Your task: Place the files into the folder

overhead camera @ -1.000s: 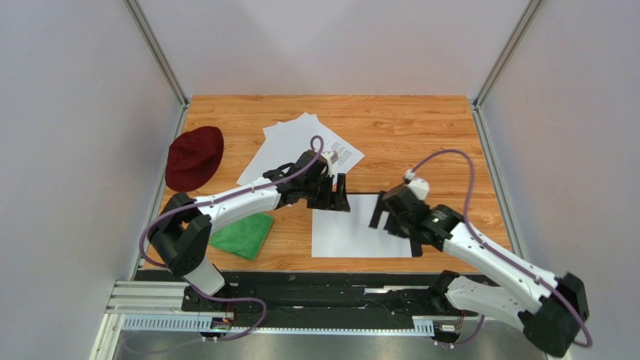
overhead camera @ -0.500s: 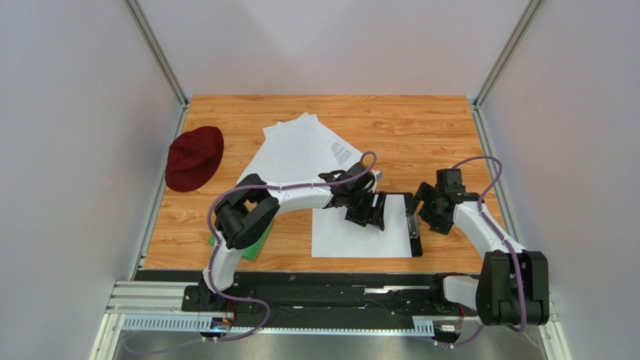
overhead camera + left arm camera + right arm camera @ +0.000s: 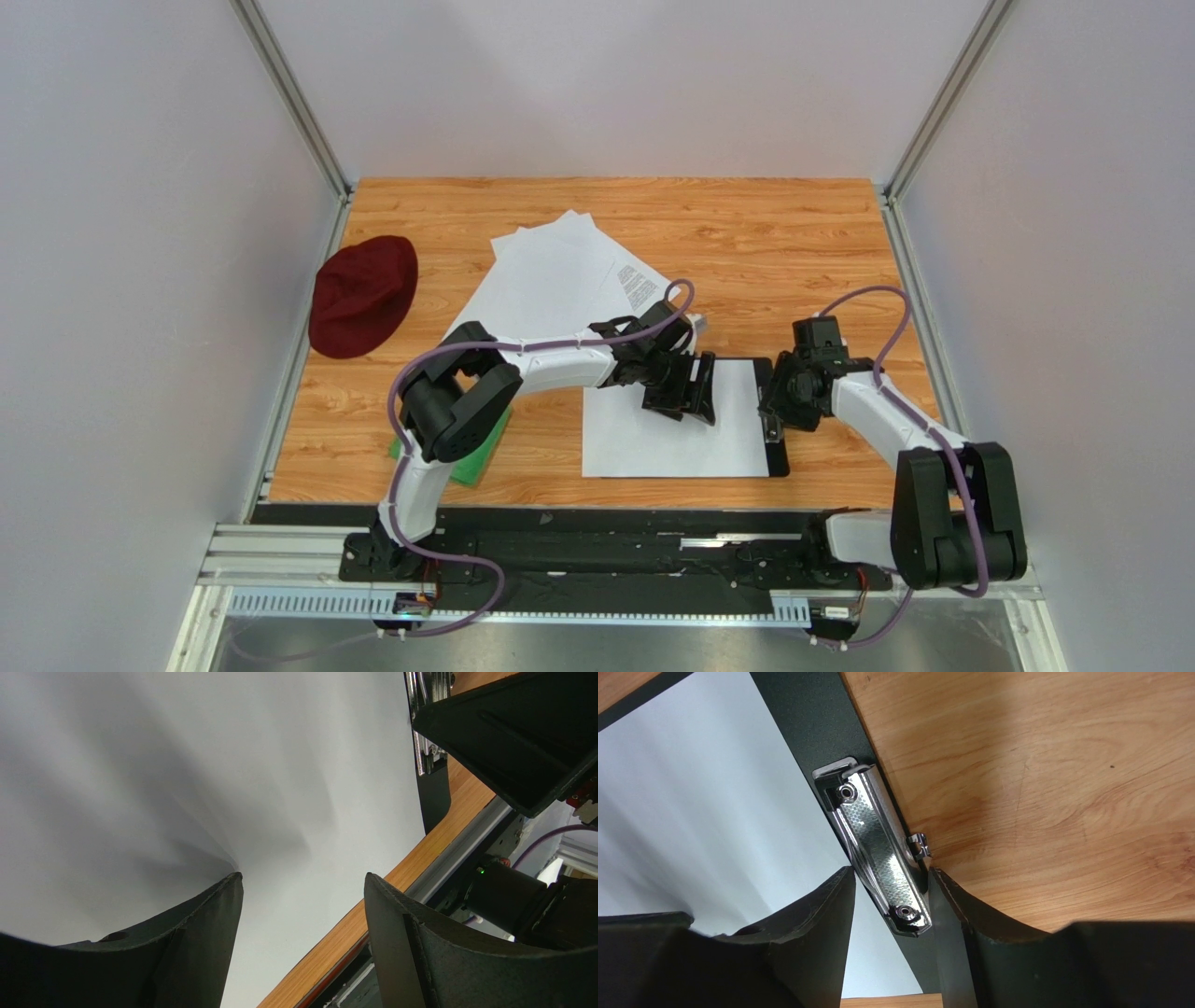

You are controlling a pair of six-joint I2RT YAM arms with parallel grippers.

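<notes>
The black folder (image 3: pixel 776 458) lies near the table's front with one white sheet (image 3: pixel 671 441) of the files on it. Its metal clip (image 3: pixel 878 843) runs along the right edge. My right gripper (image 3: pixel 776 399) straddles that clip, and both fingers touch it in the right wrist view (image 3: pixel 892 873). My left gripper (image 3: pixel 682 391) rests on the sheet's middle. It is open, its fingertips on the paper with nothing between them (image 3: pixel 302 882). More files (image 3: pixel 554 273) lie fanned at the back.
A dark red hat (image 3: pixel 362 291) sits at the left edge of the table. A green cloth (image 3: pixel 481 455) lies partly under the left arm. The table's front edge and a metal rail (image 3: pixel 449 875) are close below the folder.
The left gripper has moved right from the back papers onto the sheet on the folder. The right gripper has swung to the folder's right edge and narrowed its jaws round the clip.
</notes>
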